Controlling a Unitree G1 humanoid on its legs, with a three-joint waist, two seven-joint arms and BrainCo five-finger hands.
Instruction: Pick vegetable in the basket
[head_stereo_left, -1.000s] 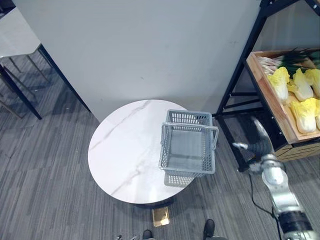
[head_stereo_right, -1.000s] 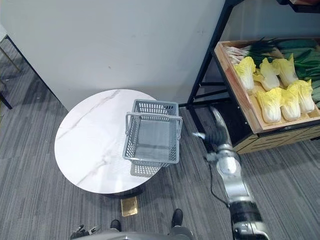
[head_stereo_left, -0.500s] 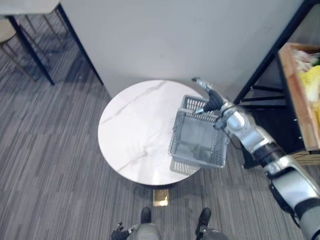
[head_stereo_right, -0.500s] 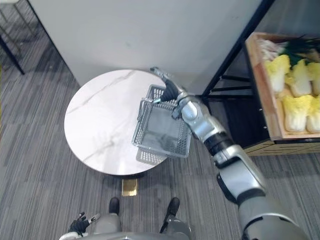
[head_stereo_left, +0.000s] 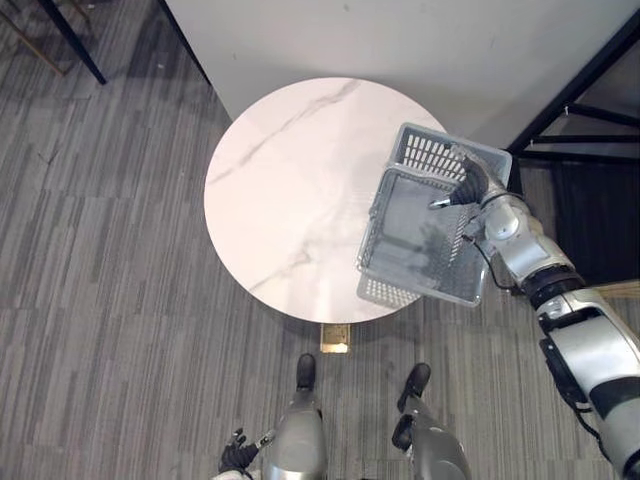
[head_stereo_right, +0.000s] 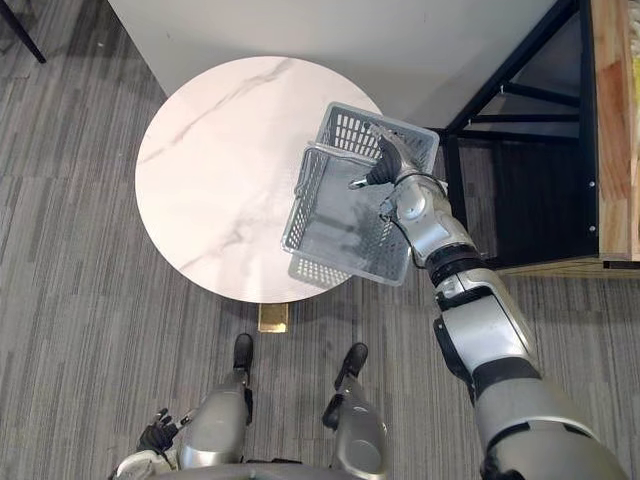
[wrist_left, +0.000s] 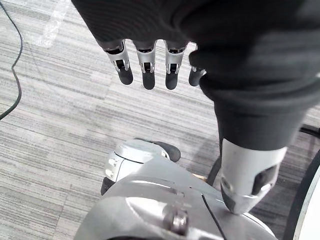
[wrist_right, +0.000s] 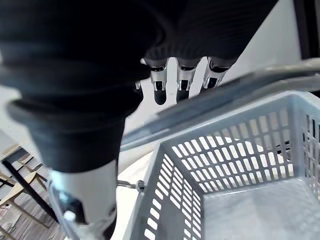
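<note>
One grey plastic lattice basket (head_stereo_right: 340, 240) stands at the right edge of the round white marble table (head_stereo_right: 220, 160), and its near corner seems to hang past the rim. It is empty, with a bare floor and no vegetable in it. My right hand (head_stereo_right: 385, 165) is over its far end. Its fingers (wrist_right: 160, 89) are straight, apart from the thumb and just beyond the raised grey handle bar (wrist_right: 215, 102), and they close round nothing. My left hand (wrist_left: 146, 75) hangs slack and empty above the grey striped carpet (wrist_left: 50, 115).

I judge the basket light and stiff, and apt to slide or tip on smooth stone if nudged, so the handle is the place to take it. A wooden crate (head_stereo_right: 612, 130) on the black metal rack (head_stereo_right: 520, 60) stands to my right, its contents too cut off to tell. A leafy vegetable would bruise, so I would grip one low and gently.
</note>
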